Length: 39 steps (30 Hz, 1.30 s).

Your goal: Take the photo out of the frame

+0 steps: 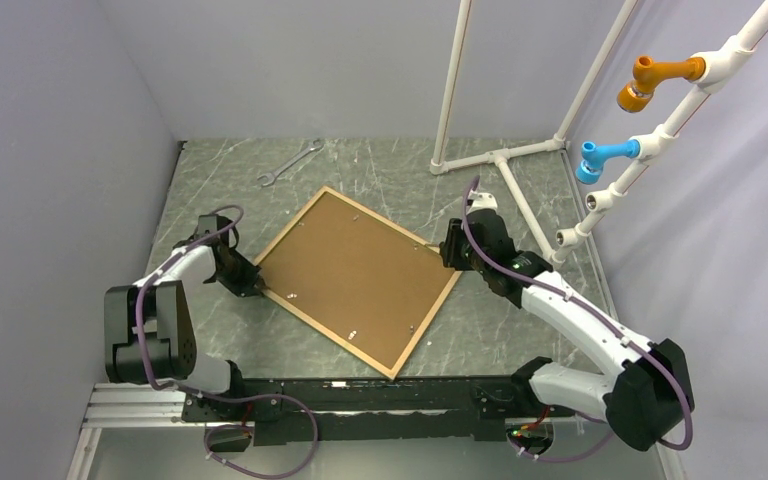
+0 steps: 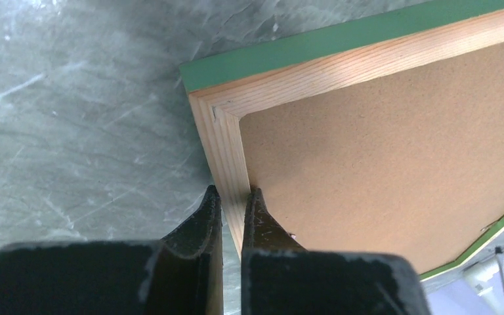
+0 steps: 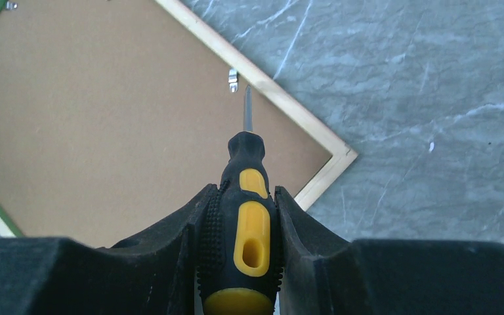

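The frame [image 1: 294, 225] lies face down mid-bench [image 1: 520, 320], turned cornerwise, with its brown backing board [image 1: 355, 270] up. The left claw [image 2: 233, 191] is pinched narrow on the wood rail at the frame's left corner. The right claw [image 3: 244, 190] grips a yellow-and-black screwdriver [image 3: 252, 223], whose tip is just beside a metal clip [image 3: 233, 79] near the right corner.

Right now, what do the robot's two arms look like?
Both the left arm and right arm have smooth white shells with chunky black joints. A thin purple cable loops along each. The left end effector and right end effector are matte black, each with two curved fingers tapering to narrow tips, on a wide blocky black body.
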Available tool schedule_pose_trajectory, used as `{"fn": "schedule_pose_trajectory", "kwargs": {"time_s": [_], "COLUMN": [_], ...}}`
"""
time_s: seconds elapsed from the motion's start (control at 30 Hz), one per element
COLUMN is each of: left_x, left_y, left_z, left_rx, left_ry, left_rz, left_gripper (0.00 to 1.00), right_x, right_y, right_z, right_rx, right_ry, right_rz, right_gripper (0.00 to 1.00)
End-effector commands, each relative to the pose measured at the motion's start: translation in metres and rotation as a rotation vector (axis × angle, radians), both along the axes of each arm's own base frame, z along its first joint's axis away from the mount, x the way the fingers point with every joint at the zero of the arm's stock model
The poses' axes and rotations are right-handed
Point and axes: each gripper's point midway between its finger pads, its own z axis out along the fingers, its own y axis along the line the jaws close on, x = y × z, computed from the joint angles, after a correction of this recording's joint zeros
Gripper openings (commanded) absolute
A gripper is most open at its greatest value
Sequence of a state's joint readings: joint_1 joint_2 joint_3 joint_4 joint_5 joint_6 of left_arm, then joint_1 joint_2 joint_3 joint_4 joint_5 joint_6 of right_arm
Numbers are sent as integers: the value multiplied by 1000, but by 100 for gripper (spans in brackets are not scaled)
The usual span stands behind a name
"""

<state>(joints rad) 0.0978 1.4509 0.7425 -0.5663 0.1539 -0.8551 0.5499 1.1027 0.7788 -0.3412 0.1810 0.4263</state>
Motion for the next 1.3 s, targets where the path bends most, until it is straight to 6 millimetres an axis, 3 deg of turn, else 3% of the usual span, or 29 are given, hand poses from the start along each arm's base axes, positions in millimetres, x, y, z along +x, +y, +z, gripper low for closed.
{"fn": "schedule_pose_trajectory", "kwargs": {"time_s": [0.0, 0.4, 0.63, 1.27], "left_x": [14, 29, 20, 26], "left_y": [11, 4, 2, 8], "left_z": [-10, -13, -24, -22], "left_rx": [71, -13, -57, -72], "left_ry": [-81, -49, -28, -45], "left_rz": [-208, -251, -250, -226], "left_gripper": [0, 0, 0, 0], "right_x": [31, 20, 22, 13], "right_y": [7, 5, 1, -7], "right_z": [25, 16, 14, -3], "right_rx": [53, 35, 15, -5], "right_ry": [-100, -86, -83, -55], "right_rz": [-10, 34, 25, 8], "right_gripper": [0, 0, 0, 0]}}
